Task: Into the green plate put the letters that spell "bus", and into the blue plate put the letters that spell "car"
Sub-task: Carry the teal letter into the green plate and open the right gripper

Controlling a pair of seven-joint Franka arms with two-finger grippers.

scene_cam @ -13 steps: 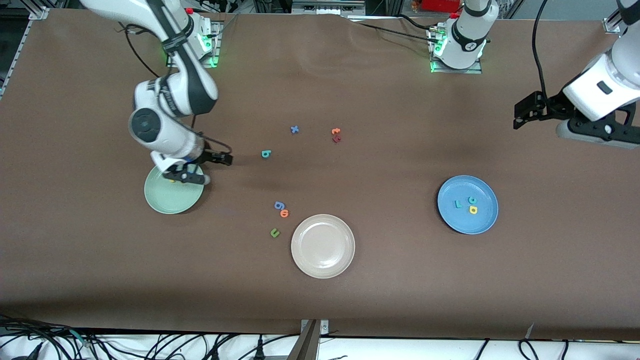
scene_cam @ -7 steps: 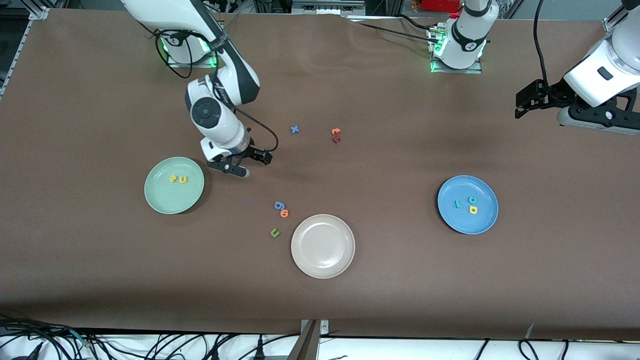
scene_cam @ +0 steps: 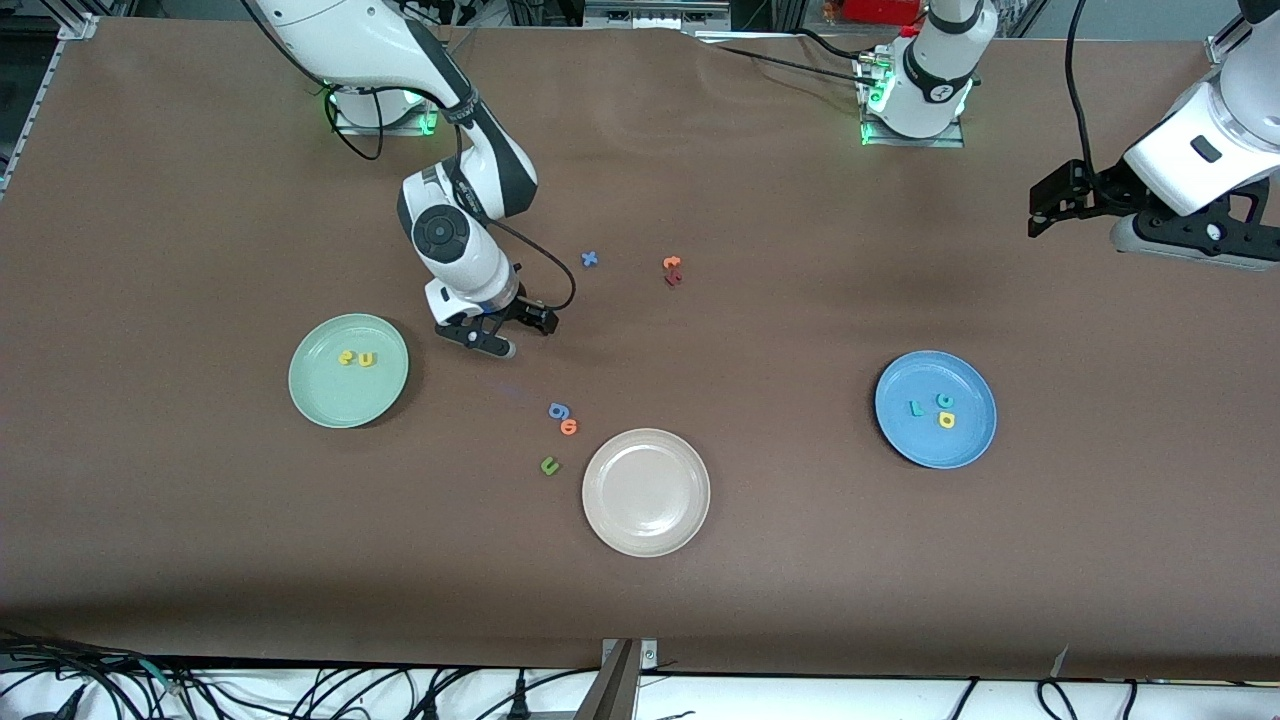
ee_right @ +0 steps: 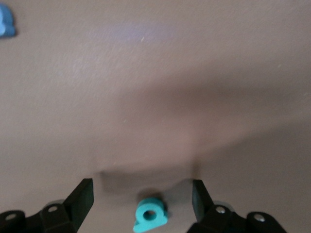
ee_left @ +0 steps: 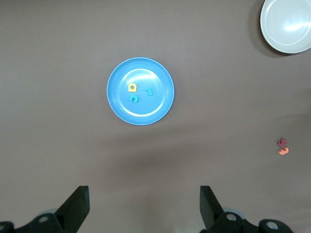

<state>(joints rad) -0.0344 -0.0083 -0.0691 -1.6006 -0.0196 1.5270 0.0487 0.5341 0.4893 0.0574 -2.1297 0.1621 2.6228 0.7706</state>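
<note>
The teal "b" (ee_right: 150, 216) lies flat on the table, between the open fingers of my right gripper (ee_right: 141, 194). In the front view that gripper (scene_cam: 487, 340) hangs low beside the green plate (scene_cam: 330, 400) and hides the "b". A yellow "s" (scene_cam: 347, 357) and a yellow "u" (scene_cam: 367, 359) lie in the green plate. In the blue plate (scene_cam: 935, 445) (ee_left: 140, 109) lie the teal "r" (scene_cam: 914, 408), teal "c" (scene_cam: 944, 400) and yellow "a" (scene_cam: 946, 420). My left gripper (scene_cam: 1045, 215) (ee_left: 144, 208) waits open and empty, high over the left arm's end of the table.
A beige-white plate (scene_cam: 645, 530) stands nearer the front camera, mid-table. Beside it lie a blue "g" (scene_cam: 558, 410), an orange "o" (scene_cam: 569, 427) and a green "u" (scene_cam: 549, 465). A blue "x" (scene_cam: 589, 259) and orange and dark red letters (scene_cam: 672, 270) lie farther back.
My right gripper has left the green plate, where the yellow letters stay, and moved toward mid-table to stand over the teal "b". The left arm has barely shifted.
</note>
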